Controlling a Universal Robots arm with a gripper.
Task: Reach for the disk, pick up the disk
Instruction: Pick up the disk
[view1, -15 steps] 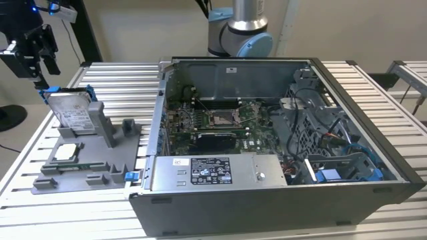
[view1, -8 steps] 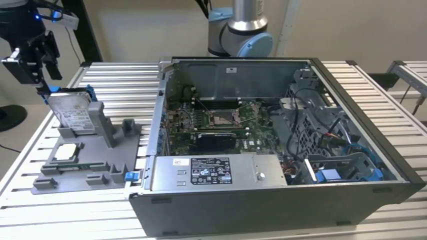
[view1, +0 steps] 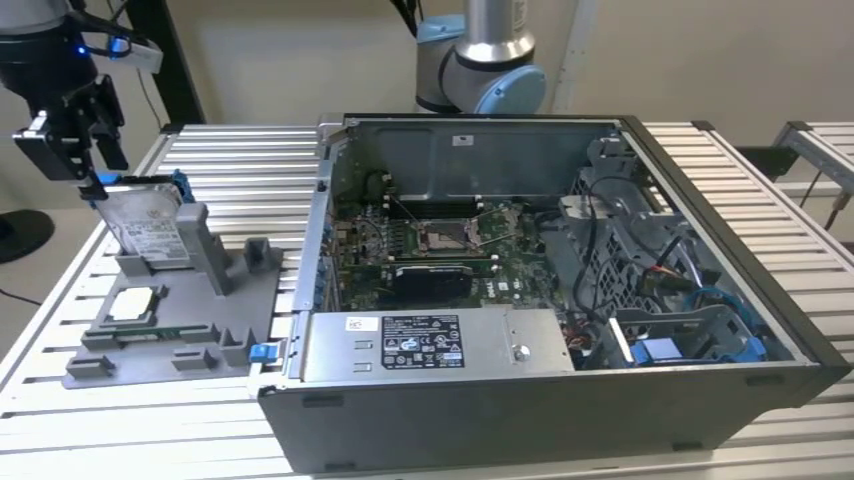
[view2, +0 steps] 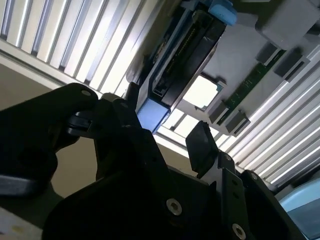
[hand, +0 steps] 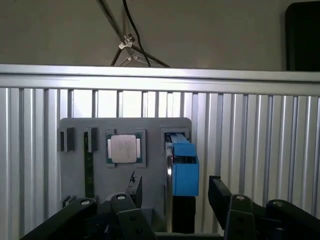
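1. Gripper state. I read the gripper (hand: 175, 192) as spread. In the first wrist view its two black fingers (hand: 218, 192) stand apart, one on each side of the disk (hand: 184, 167), with a gap showing on the side of the finger I marked. The second wrist view shows the same stance, with the disk's (view2: 182, 60) blue bracket end lying between the finger tips. Nothing is pinched.

2. Gripper position. In the exterior view the gripper (view1: 88, 178) hangs just above the top edge of the disk (view1: 143, 228), near the worktop's (view1: 80, 420) far corner on the exterior view's left. I cannot tell whether a finger touches the bracket.

3. Disk position. The disk stands upright on its edge in a slot of the grey fixture (view1: 200, 330), label face visible. The fixture lies flat on the slatted worktop, along its edge on the exterior view's left.

4. Neighbouring items. A small square chip (view1: 135, 302) lies flat in the fixture, just beside the disk slot. An open computer case (view1: 561, 400) stands beside the fixture and takes up the rest of the worktop.
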